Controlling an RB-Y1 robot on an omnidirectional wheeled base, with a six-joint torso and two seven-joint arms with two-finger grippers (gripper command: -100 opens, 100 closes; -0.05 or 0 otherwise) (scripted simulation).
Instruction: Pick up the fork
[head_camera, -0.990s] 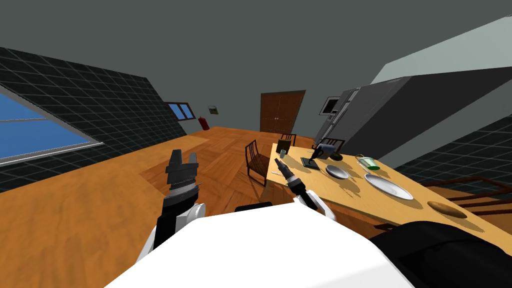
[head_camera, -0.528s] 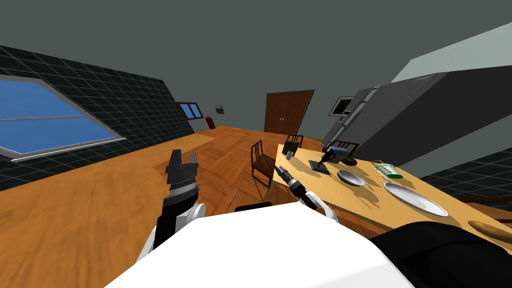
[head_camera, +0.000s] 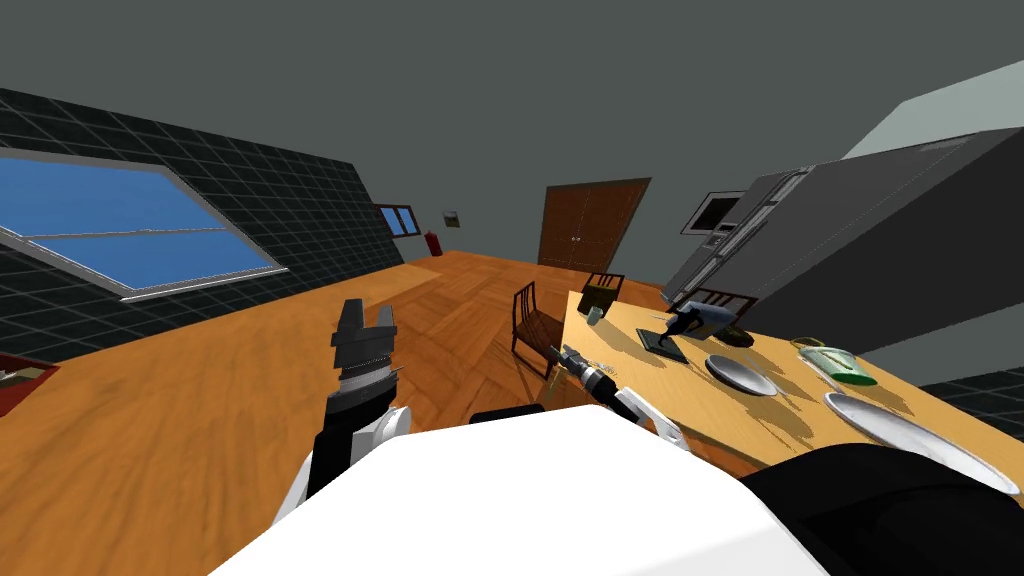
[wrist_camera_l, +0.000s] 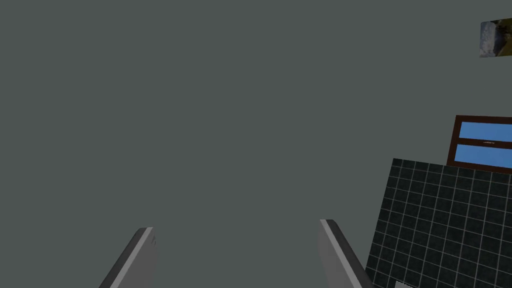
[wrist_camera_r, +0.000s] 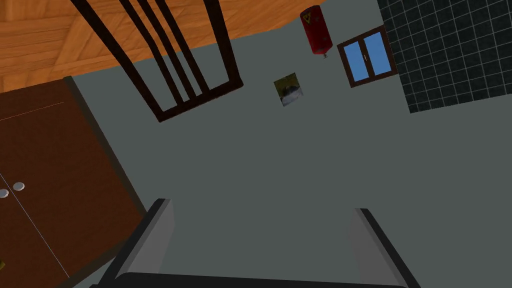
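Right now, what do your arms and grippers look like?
Each gripper, the left gripper and the right gripper, has two thin, light grey, blade-like fingers on a dark box. The left arm is black with a grey ribbed wrist ring, then white. The right arm is white with a dark wrist.

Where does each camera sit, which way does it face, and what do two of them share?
Head view: on the head, looking down and forward at the wooden table; both forearms and the raised left gripper show.
Left wrist view: on the left hand, looking along its open fingers.
Right wrist view: on the right hand, past the open right gripper toward chair and brown door.
Shared: head and right wrist views both show chair, door, fire extinguisher.
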